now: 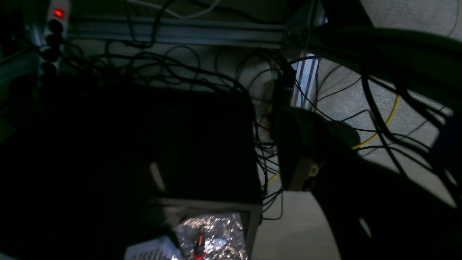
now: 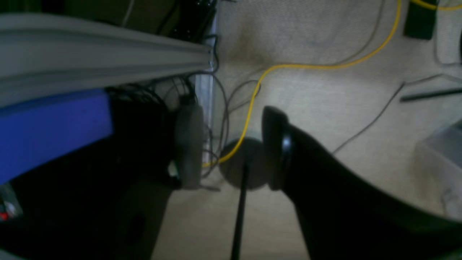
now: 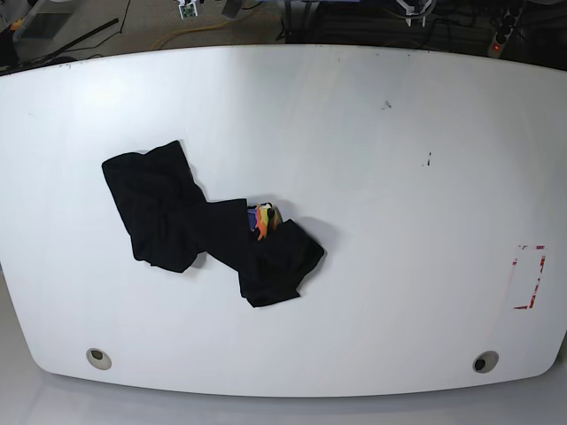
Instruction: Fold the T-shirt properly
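Observation:
The black T-shirt (image 3: pixel 177 217) lies crumpled on the white table (image 3: pixel 399 177), left of centre, bunched into two lumps. A bit of its yellow-orange-red graphic (image 3: pixel 263 220) shows between the lumps. Parts of both grippers show at the top edge of the base view. Both wrist views look down at the floor and cables beside the table, and the shirt is in neither. My right gripper (image 2: pixel 231 151) holds nothing, with floor showing in the wide gap between its fingers. My left gripper (image 1: pixel 223 169) is dim, with one finger (image 1: pixel 292 155) clear and its jaws apart on nothing.
A red tape rectangle (image 3: pixel 530 276) marks the table's right edge. Two round holes (image 3: pixel 98 358) (image 3: pixel 484 361) sit near the front edge. Off the table are tangled cables (image 1: pixel 267 108), a power strip (image 1: pixel 54 32), a yellow cable (image 2: pixel 306 66) and a dark box (image 1: pixel 180 144).

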Motion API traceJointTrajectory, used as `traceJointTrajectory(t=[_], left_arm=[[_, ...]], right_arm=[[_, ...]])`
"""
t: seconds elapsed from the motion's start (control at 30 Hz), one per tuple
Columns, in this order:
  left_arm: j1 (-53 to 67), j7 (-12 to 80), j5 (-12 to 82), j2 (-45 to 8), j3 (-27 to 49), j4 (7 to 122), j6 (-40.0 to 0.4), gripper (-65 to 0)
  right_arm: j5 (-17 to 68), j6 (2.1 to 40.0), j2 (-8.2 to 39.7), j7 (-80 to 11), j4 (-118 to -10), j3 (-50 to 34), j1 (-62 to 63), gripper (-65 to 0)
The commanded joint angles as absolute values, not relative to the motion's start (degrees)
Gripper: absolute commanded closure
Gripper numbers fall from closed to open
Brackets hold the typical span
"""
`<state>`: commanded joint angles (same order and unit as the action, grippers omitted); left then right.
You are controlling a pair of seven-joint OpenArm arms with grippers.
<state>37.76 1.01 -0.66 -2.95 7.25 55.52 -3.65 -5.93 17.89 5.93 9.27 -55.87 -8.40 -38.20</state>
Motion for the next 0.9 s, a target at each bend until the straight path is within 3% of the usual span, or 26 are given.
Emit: traceJointTrajectory(t=[0.57, 0.9], left_arm=[[64.7, 1.0, -0.6, -3.1, 7.3, 97.5, -3.6, -36.8], [73.4, 1.0, -0.6, -3.1, 7.3, 113.0, -3.6, -36.8]], right_arm=[[9.5, 18.0, 5.7, 9.2, -92.2, -8.5, -66.2, -24.7], [14.5, 17.8, 5.7, 9.2, -111.2, -8.7, -74.6, -24.7]])
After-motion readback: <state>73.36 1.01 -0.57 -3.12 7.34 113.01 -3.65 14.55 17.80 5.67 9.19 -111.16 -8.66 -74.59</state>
